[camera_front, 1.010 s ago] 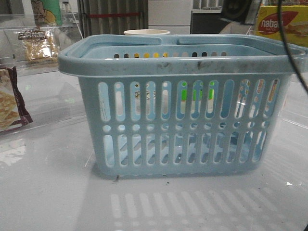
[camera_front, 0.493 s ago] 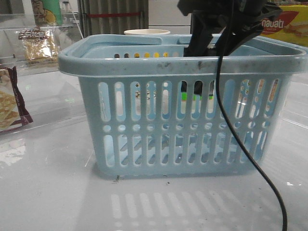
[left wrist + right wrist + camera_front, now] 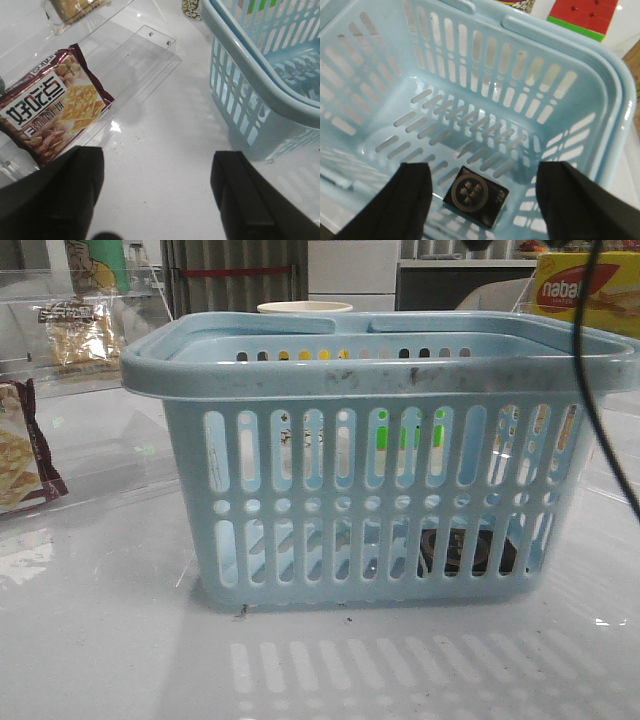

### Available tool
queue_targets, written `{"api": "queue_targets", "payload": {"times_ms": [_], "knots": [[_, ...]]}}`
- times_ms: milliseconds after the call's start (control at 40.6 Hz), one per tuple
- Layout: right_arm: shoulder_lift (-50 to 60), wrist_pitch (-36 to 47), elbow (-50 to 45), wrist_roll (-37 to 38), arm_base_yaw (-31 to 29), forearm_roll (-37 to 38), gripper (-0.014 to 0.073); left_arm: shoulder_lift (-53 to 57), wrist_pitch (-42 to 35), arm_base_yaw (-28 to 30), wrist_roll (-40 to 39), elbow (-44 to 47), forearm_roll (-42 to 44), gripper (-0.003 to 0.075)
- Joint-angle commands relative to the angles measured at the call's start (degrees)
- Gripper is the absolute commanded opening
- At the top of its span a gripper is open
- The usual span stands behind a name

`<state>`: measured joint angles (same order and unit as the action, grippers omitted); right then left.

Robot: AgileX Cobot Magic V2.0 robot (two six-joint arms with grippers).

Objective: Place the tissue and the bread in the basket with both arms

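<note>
Black and flat, the tissue (image 3: pixel 475 195) lies on the basket (image 3: pixel 600 90) floor near a corner, long axis about parallel to the long walls. My right gripper (image 3: pixel 482 200) hangs spread wide above it, empty.

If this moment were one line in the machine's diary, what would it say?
tissue: lying on basket floor | bread: outside, far left | right gripper: open above tissue | left gripper: open over table

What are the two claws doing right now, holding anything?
Left gripper: open, holding nothing, above the bare table.
Right gripper: open, empty, above the basket; the tissue lies on the basket floor.
</note>
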<state>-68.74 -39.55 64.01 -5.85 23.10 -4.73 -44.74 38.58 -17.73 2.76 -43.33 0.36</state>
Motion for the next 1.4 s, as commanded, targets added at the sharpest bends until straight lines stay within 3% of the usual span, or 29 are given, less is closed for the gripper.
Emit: {"api": "queue_targets", "payload": {"times_ms": [0,394,616,813,1035,1380], "knots": [[7.9,4.2,-3.2,-0.8,-0.1,1.9,0.055,0.0,-3.7,-0.5,0.1,-1.9,-0.4,0.0507],[28.7,1.6,-18.8,-0.8,-0.1,2.3,0.055,0.0,-4.3,-0.5,0.1,-1.9,-0.4,0.0507],[33.4,0.7,-21.3,-0.7,-0.1,2.3,0.055,-0.4,-7.2,-0.4,0.1,-1.9,-0.4,0.0512],[33.4,0.5,-21.3,-0.7,-0.1,2.3,0.055,-5.5,-7.5,-0.3,0.1,-3.5,-0.4,0.0636],[33.4,0.5,-21.3,-0.7,-0.1,2.3,0.055,-17.2,-7.5,0.2,0.1,-12.6,3.7,0.0644],[33.4,0.5,-21.3,-0.7,-0.1,2.3,0.055,-38.8,-6.9,8.7,0.1,-35.1,4.4,0.0643]]}}
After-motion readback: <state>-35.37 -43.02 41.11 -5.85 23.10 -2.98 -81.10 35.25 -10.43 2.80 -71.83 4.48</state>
